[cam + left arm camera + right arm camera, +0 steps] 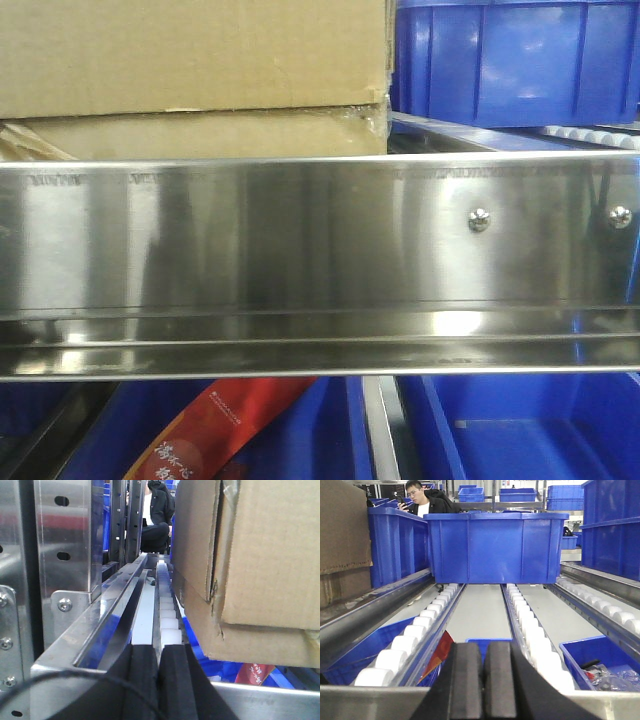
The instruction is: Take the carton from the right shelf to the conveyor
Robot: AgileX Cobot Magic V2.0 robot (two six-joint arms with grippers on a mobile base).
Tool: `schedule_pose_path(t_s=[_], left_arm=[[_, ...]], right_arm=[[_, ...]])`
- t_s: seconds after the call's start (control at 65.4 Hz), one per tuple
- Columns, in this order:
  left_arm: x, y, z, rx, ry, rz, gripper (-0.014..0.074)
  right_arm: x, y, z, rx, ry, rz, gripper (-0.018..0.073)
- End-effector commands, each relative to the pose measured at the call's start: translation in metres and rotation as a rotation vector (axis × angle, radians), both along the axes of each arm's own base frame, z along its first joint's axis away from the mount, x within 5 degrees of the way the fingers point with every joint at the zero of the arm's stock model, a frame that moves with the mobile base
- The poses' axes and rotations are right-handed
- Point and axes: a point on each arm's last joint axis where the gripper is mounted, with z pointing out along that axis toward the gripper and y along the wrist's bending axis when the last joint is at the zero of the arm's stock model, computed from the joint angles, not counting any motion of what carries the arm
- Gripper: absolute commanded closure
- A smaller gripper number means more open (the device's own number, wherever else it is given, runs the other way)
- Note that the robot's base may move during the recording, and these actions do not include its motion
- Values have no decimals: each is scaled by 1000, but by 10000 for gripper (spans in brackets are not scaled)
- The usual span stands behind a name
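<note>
Pads pressed together, the left gripper [159, 680] sits beside the corner edge of the carton [260, 565] at the right shelf [300, 250] rail, while the right gripper [484, 680], likewise closed, faces an open roller lane [480, 615].

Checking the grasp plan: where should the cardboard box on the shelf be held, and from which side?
Probably by its two side faces, one arm each, pressing inward: the box is wide and flat-sided, with no handle showing. Come from the front, over the steel rail; the open roller lane leaves room on its right.
</note>
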Motion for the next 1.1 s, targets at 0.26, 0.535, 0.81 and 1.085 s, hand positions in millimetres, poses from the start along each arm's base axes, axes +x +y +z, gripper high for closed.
schedule_pose_path(t_s=[0.26, 0.535, 0.81, 1.085], left_arm=[[-1, 0, 3, 0, -21, 2, 592], [-1, 0, 4, 1, -40, 1, 592], [-1, -1, 14, 9, -146, -5, 592], [-4, -1, 25, 17, -271, -12, 592]], right_arm=[[0, 0, 2, -7, -28, -7, 616], [-1, -1, 4, -5, -47, -9, 616], [-1, -1, 9, 0, -97, -14, 616], [-2, -1, 16, 101, -101, -7, 616]])
